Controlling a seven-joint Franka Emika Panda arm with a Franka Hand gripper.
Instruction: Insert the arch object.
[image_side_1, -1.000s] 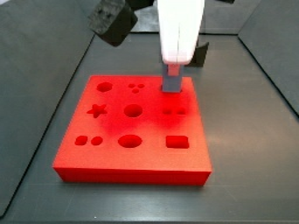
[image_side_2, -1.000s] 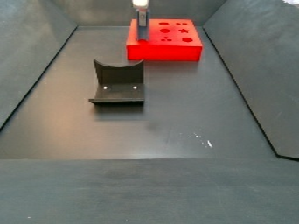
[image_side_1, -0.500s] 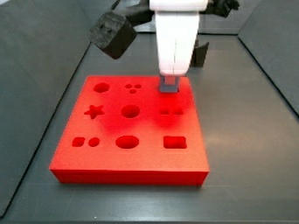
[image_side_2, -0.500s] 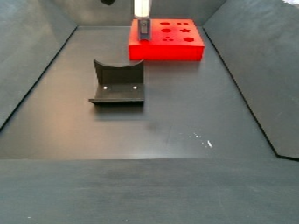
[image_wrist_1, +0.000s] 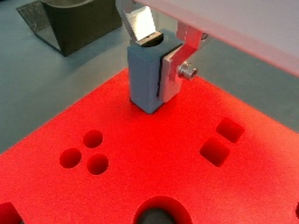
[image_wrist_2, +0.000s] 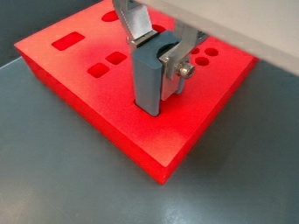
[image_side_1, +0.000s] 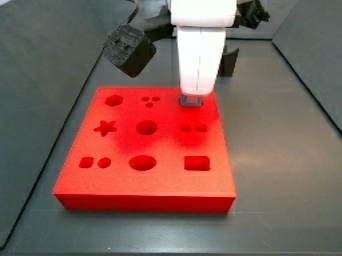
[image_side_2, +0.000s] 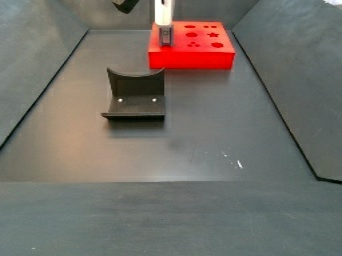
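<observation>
My gripper (image_wrist_1: 159, 54) is shut on the arch object (image_wrist_1: 149, 80), a dark grey-blue block held upright with its semicircular notch at the top between the fingers. Its lower end is down in a hole of the red board (image_wrist_1: 176, 179). Another wrist view shows the gripper (image_wrist_2: 156, 52), the arch object (image_wrist_2: 149, 87) and the red board (image_wrist_2: 135, 131), with the block near one board edge. In a side view the gripper (image_side_1: 194, 92) holds the arch object (image_side_1: 194, 100) at the far right of the red board (image_side_1: 147, 185).
The board has star, round and square holes. The dark fixture (image_side_2: 134, 95) stands on the floor in front of the red board (image_side_2: 194, 58); it also shows in a wrist view (image_wrist_1: 76, 22). Grey walls enclose the floor.
The gripper has come lower with the arch object, whose visible part above the board is shorter. The red board has shifted slightly in both side views.
</observation>
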